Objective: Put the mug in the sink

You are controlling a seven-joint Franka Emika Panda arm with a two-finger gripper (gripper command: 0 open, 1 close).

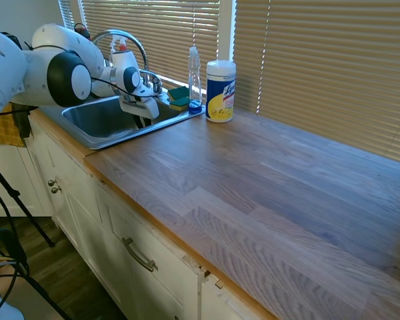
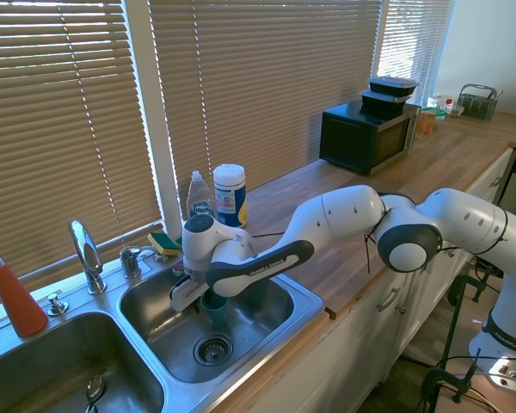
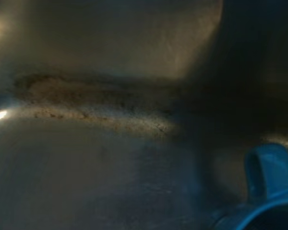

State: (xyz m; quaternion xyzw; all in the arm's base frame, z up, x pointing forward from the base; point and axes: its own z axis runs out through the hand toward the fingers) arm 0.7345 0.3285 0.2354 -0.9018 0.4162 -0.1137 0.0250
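Hand (image 2: pixel 208 301) is reaching down into the sink (image 2: pixel 267 340), inside the basin nearest the wipes canister (image 2: pixel 230 194). It is gripping the mug (image 2: pixel 212 303), fingers closed on the rim, as far as the second exterior view is showing. Mug is sitting low in that basin, just above or on the steel floor (cannot tell if it is touching), with the drain (image 2: pixel 211 348) just in front of it.

Wrist view is showing a blue handle and rim of the mug (image 3: pixel 269 182) against the dull, stained steel of the basin; rest is blurred.

First exterior view: the hand (image 1: pixel 141 115) is dipping below the sink (image 1: pixel 110 137) rim and the mug is hidden there.

Faucet (image 2: pixel 86 255) is standing behind the divider between the two basins. A sponge (image 2: pixel 164 243), yellow with a green face, is lying on the back ledge, a clear soap bottle (image 2: pixel 198 197) just beside it, then the wipes canister on the wooden worktop (image 2: pixel 430 168). A red spray bottle (image 2: pixel 12 292) is standing at the far left of the sink. Microwave (image 2: pixel 366 133) with stacked black containers (image 2: pixel 390 90) is sitting well apart, further along the worktop.
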